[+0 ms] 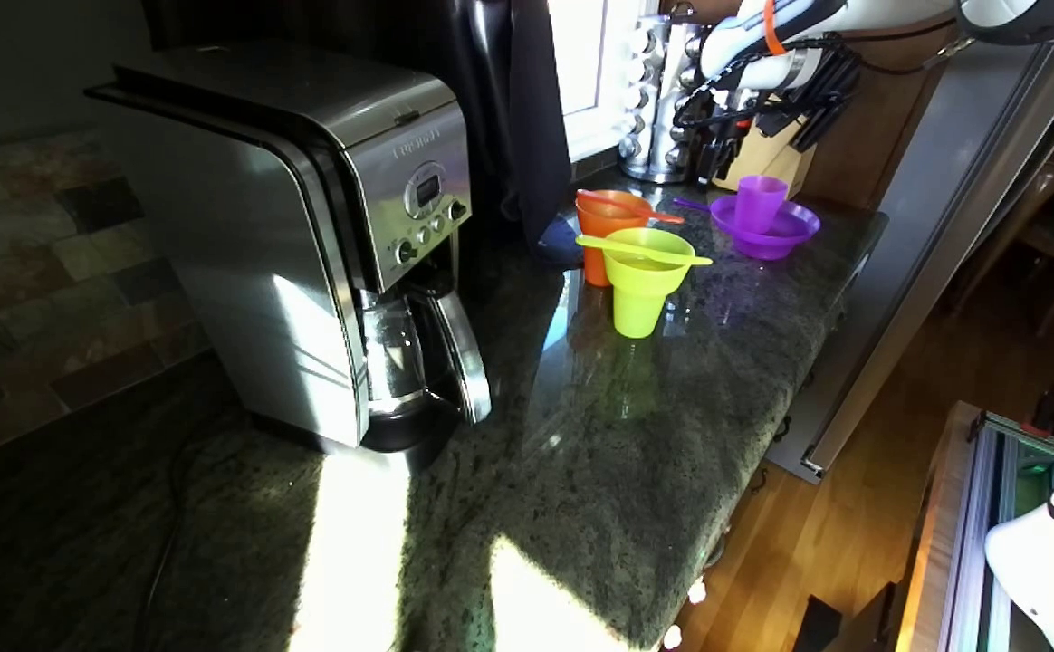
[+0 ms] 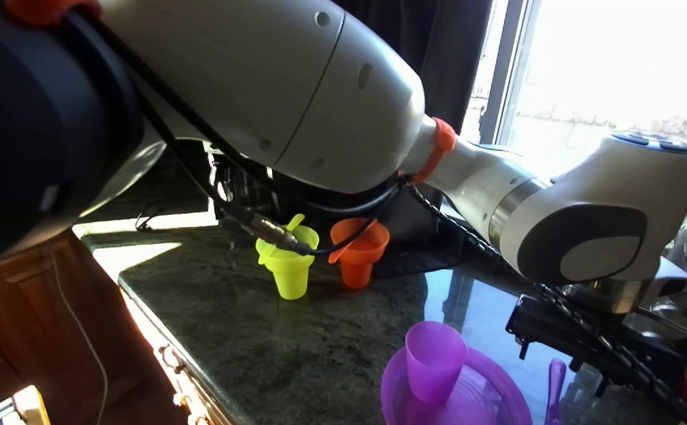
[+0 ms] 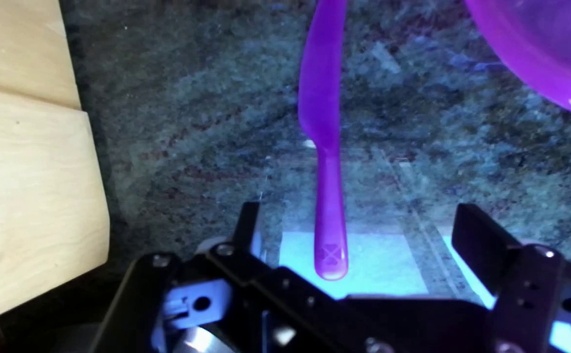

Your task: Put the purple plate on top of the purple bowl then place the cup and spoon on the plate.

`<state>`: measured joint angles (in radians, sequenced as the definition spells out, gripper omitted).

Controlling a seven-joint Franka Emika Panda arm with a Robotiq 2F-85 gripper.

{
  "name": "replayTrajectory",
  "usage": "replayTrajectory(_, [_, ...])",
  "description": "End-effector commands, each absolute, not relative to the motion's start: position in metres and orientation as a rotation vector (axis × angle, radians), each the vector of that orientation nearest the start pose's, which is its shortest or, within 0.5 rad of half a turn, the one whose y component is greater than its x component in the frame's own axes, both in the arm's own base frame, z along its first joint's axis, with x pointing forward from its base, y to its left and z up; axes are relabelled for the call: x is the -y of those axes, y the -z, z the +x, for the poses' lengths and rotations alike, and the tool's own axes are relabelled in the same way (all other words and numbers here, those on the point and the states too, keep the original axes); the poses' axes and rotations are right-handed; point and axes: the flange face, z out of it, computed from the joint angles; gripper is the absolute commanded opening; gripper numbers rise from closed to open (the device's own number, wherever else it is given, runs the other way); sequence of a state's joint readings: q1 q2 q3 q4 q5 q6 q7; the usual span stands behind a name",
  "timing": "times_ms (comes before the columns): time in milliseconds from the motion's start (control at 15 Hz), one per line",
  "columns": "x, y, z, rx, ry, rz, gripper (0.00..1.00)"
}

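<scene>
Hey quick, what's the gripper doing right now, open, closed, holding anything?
Gripper: open, holding nothing; in the wrist view the purple knife shows between its spread jaws, ungripped.

dark stone counter (image 1: pixel 599 489) beneath coffee maker (image 1: pixel 310 244), yellow-green cup (image 1: pixel 641 288), orange cup (image 2: pixel 359 264), purple bowl (image 1: pixel 767 250), purple knife (image 3: pixel 330 196) and wooden block (image 3: pixel 35 191)
</scene>
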<state>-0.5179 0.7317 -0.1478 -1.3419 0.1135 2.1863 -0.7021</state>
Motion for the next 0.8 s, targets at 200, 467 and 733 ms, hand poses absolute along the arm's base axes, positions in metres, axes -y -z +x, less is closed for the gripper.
replayTrajectory(200, [0.445, -0.286, 0.614, -0.081, 0.126, -3.220, 0.97])
replayTrajectory(467, [0.443, -0.278, 0.618, -0.097, 0.110, -3.220, 0.81])
replayTrajectory(733, [0.442, -0.273, 0.621, -0.070, 0.100, -3.226, 0.62])
